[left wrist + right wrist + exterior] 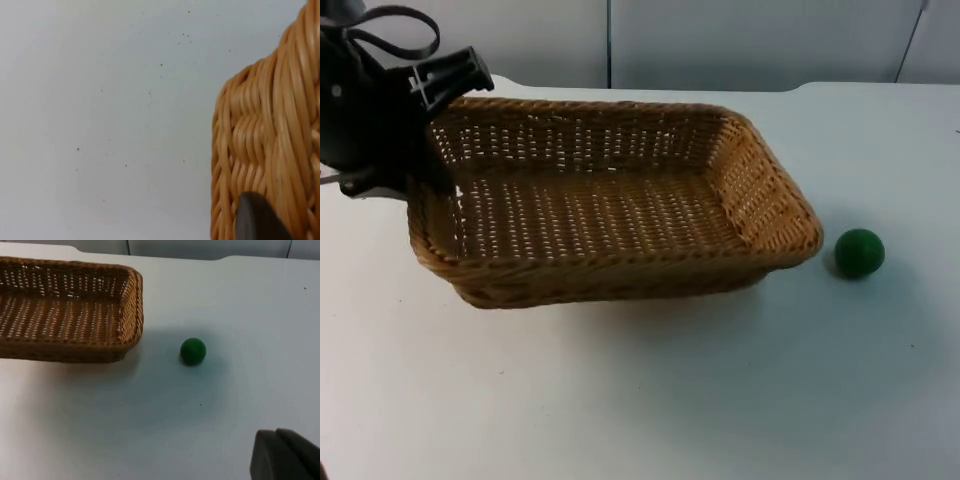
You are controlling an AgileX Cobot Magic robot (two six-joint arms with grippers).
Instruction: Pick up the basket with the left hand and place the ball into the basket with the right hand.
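Observation:
A woven wicker basket sits mid-table, tilted, with its left end raised. My left gripper is shut on that left rim. Seen from the left wrist, the basket's weave is close up, with a black fingertip against it. The basket has nothing inside. A small green ball rests on the table just right of the basket's right corner, apart from it. In the right wrist view the ball lies beside the basket, and my right gripper hangs well short of the ball, above the table.
The white table runs to a grey partition wall at the back. Bare table surface lies in front of the basket and around the ball.

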